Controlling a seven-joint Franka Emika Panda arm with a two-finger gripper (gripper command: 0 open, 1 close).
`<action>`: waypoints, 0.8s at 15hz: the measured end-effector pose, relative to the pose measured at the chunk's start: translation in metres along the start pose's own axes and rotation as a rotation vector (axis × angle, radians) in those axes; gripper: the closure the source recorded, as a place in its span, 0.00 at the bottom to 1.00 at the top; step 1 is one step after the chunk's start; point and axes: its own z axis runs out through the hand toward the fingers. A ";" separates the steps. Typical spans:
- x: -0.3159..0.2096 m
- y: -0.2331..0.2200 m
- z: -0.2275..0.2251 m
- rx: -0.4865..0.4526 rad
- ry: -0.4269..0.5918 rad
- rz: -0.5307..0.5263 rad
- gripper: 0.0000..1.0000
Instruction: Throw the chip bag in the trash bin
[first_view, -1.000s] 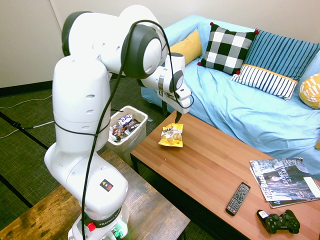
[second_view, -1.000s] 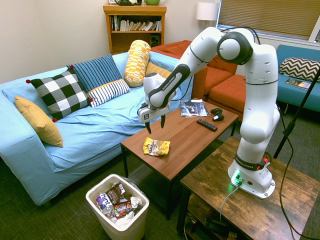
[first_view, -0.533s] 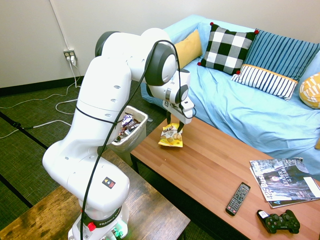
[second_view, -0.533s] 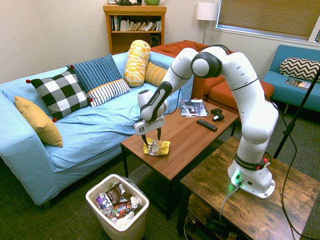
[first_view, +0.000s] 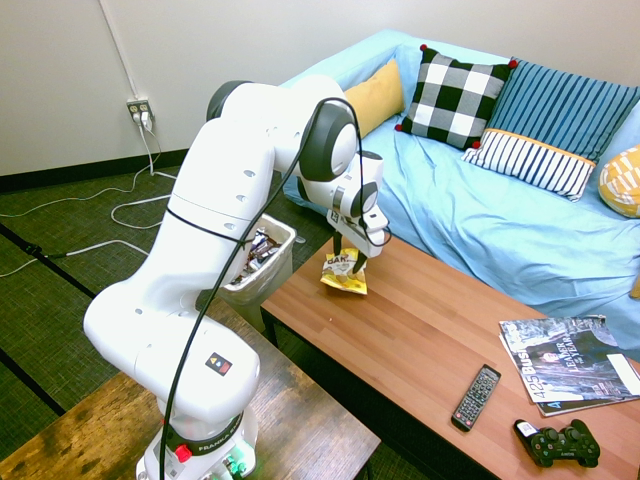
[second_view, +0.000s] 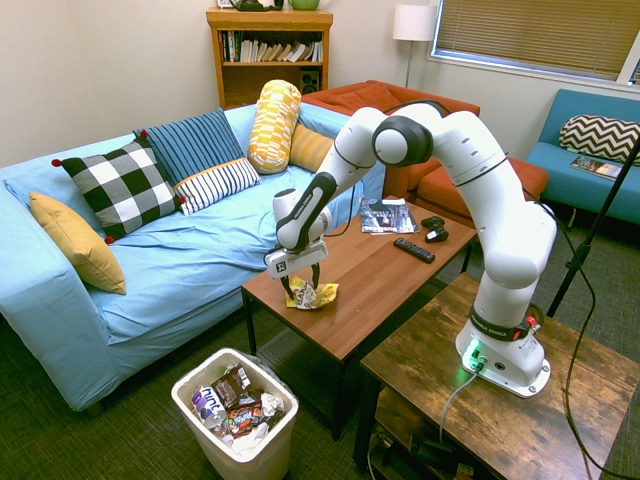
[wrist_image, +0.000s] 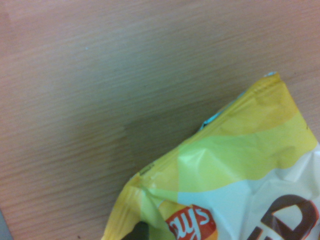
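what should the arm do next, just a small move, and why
Probably close the jaws on the chip bag: they stand open and low, one on either side of part of it, and the bag lies on the coffee table, outside the trash bin.

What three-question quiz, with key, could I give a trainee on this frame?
1. Multiple choice: The chip bag is on (a) the sofa, (b) the coffee table, (c) the floor.
2. True or false: The trash bin is empty.
3. Fill in: The gripper's fingers stand ____ (open or shut) at the bag.

Key: 1. b; 2. false, wrappers lie in it; 3. open.
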 end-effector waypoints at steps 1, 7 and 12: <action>0.001 0.001 0.002 -0.002 -0.003 0.003 1.00; 0.002 0.002 0.004 -0.006 -0.030 0.006 1.00; 0.004 0.004 0.007 -0.008 -0.042 0.005 1.00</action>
